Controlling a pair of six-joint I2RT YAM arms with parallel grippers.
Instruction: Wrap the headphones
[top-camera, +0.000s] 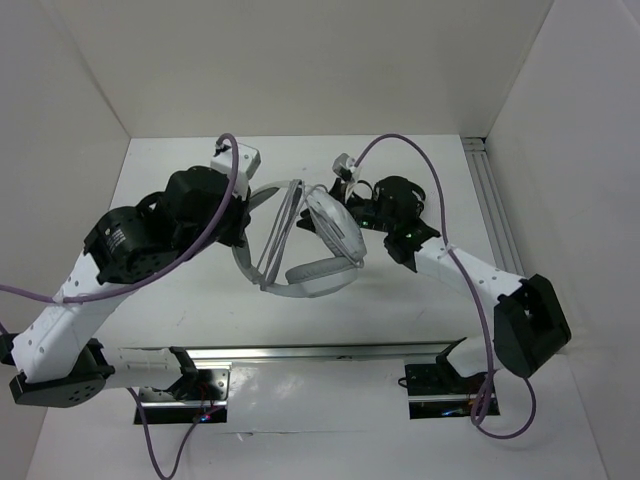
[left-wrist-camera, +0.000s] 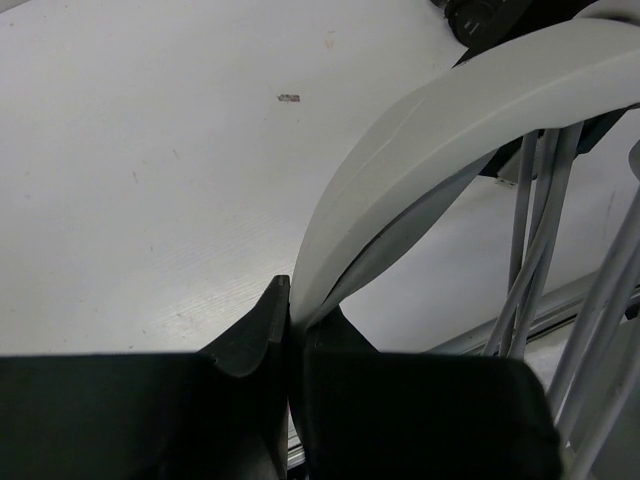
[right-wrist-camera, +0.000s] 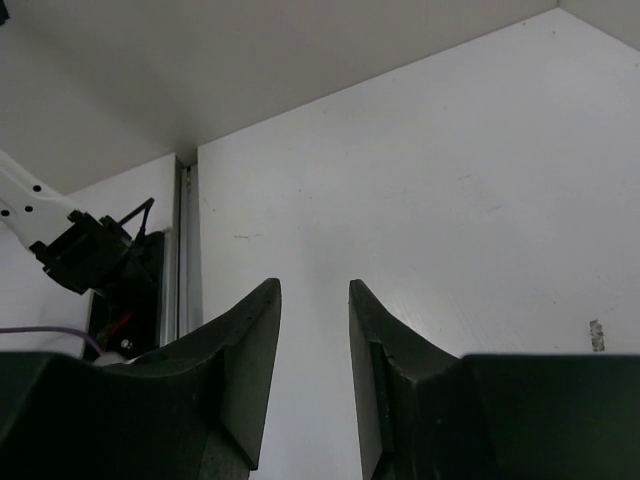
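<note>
Headphones (top-camera: 332, 236): white, above table (top-camera: 200, 290) middle; cable (left-wrist-camera: 530, 230) strands beside headband (left-wrist-camera: 450, 110). My left pincer (left-wrist-camera: 292, 320): clamped on headband, left of table middle. My right pincer (right-wrist-camera: 315, 340): fingers apart, empty, above table middle.

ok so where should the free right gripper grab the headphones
Probably the nearest earcup, from its right. Its rim faces the open right gripper, and the left gripper clamps the headband on the other side, beside the cable.

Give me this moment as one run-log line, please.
left tool: shut on headphones | right tool: open, empty | cable: strands beside band
</note>
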